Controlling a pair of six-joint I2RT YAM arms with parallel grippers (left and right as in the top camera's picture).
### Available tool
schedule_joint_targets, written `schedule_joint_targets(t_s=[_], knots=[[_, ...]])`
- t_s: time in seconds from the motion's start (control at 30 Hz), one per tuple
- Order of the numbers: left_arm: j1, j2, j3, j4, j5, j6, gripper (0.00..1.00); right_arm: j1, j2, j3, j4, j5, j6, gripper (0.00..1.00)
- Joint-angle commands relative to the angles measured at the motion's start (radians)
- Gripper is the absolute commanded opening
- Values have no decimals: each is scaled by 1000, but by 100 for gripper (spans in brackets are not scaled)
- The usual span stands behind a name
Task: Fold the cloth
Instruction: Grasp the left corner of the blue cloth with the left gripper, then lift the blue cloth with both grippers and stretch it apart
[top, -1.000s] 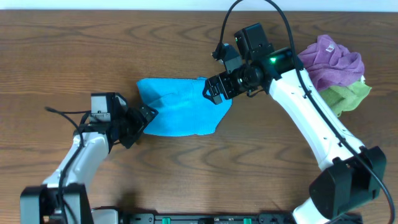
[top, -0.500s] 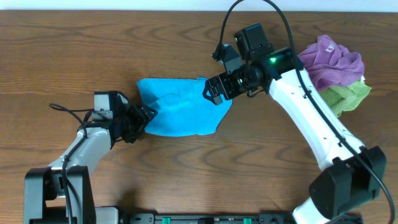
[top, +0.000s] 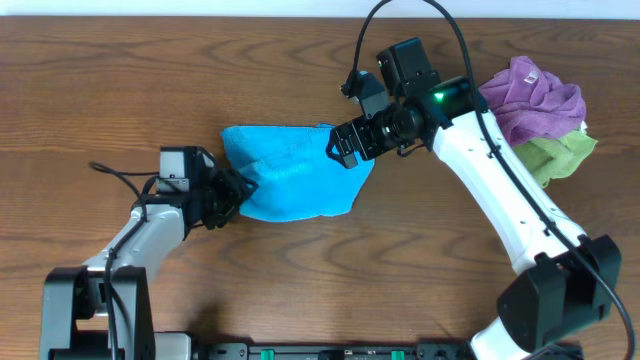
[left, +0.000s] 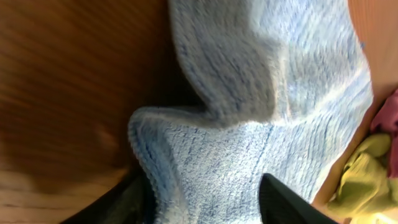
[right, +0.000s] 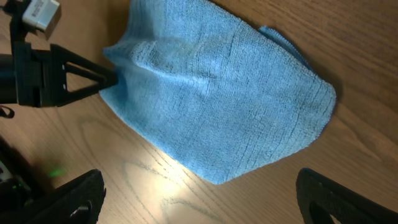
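Overhead first: the cloth (top: 295, 180) is lying on the worktop (top: 100, 80) as a rumpled, roughly folded-over shape, not a neat square yet. The left end effector (top: 238, 190) sits at the cloth's lower-left edge. The right end effector (top: 343, 150) is over its upper-right corner. Well off to the right of the cloth are a purple cloth (top: 530, 95) and a green cloth (top: 555, 155), heaped together and out of the way.

Left wrist view: it's mostly blue fuzz, with bare table on the left. A bunched hem of the cloth runs in between the dark fingers (left: 283, 199), and isn't held yet. My guess is it's closing on that edge so it can drag it across for a fold.

Right wrist view: this camera looks down on the cloth from above. Its own two fingers (right: 81, 193) are spread wide with nothing between them, so it's open and just hovering. You can also see the left end effector's tips closing on the cloth's left corner, which is puckered up there. The right one probably needs a corner of its own before the fold goes anywhere.
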Motion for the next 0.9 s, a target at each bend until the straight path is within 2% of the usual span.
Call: schedule_joint_targets(t_s=[0.0, 0.07, 0.13, 0.37, 0.53, 0.87], knots=[[-16, 8, 5, -13, -5, 28, 49, -4, -11, 13, -1, -15, -19, 98], [-20, 8, 5, -28, -8, 51, 33, -4, -11, 13, -4, -15, -19, 98], [-20, 8, 5, -39, -7, 60, 7, -4, -11, 13, -11, -15, -18, 98], [-6, 7, 17, 27, 106, 18, 6, -4, -10, 4, -61, -13, 24, 96], [36, 6, 110, 26, 171, 0, 6, -4, -10, -72, -42, 31, 72, 95], [100, 7, 280, -27, 154, 4, 6, -4, -10, -366, 237, -29, 206, 97]])
